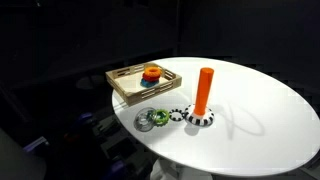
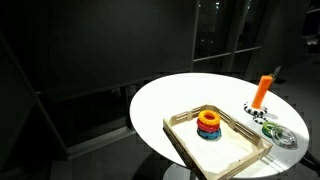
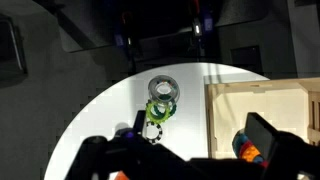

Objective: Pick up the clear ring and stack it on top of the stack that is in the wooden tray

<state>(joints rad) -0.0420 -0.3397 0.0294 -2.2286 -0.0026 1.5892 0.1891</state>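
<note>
Nothing is done yet: in an exterior view the tray (image 1: 118,88), left of centre, holds the stack (image 1: 152,73). The clear ring (image 1: 149,120) lies on the worktop (image 1: 260,110) below it, just beside a green ring (image 1: 160,117), with an orange peg (image 1: 204,90) to the right. In the wrist view the tool (image 3: 180,150) hangs released and empty at the bottom edge, so I judge that grasping, carrying and stacking all remain. The worktop is round, white and glossy, in a dark room.

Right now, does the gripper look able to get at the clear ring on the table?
Probably yes: the clear ring lies uncovered on the table, outside the wooden tray. A green ring sits against it but the orange peg stands farther off and the ring's other side is open, so the fingers have room.
</note>
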